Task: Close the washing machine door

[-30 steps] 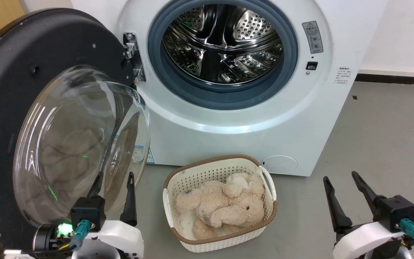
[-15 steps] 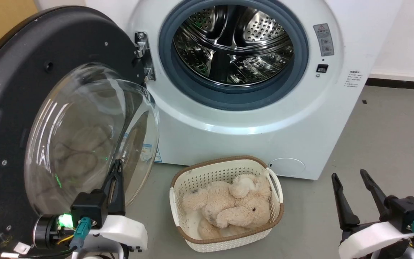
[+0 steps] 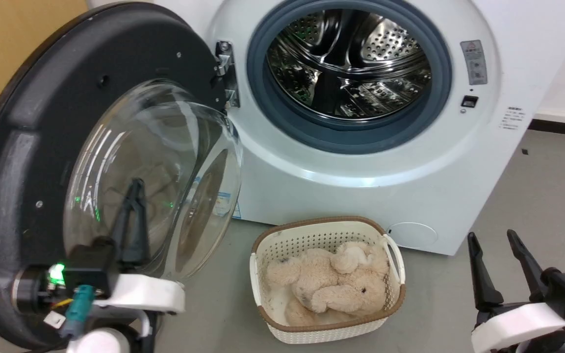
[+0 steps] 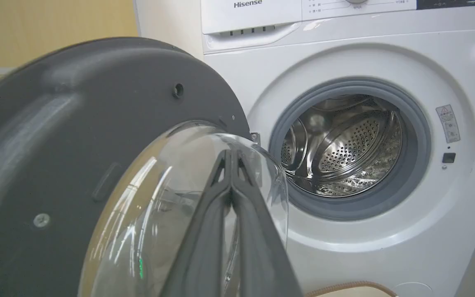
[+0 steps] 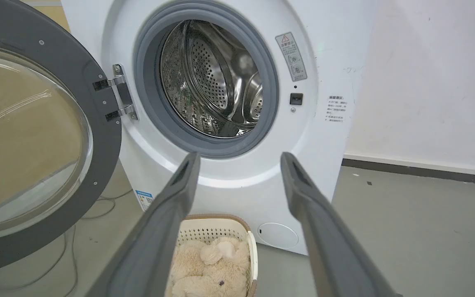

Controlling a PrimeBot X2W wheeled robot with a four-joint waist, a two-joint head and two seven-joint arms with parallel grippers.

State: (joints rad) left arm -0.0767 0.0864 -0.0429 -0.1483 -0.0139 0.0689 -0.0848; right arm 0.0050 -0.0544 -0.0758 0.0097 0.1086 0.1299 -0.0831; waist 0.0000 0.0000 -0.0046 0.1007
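Since a second ago the left gripper [image 3: 135, 189] has pinched its fingers together and risen in front of the bulging glass of the washing machine door [image 3: 32, 122]; whether the tips touch the glass I cannot tell. That door stands swung wide open right ahead of this gripper, hinged to the washing machine [image 3: 361, 196] off to its right. The right gripper [image 3: 491, 236] is spread, holding nothing, well apart, with the basket [image 3: 321, 228] and plush toy [image 3: 331, 289] between the two.
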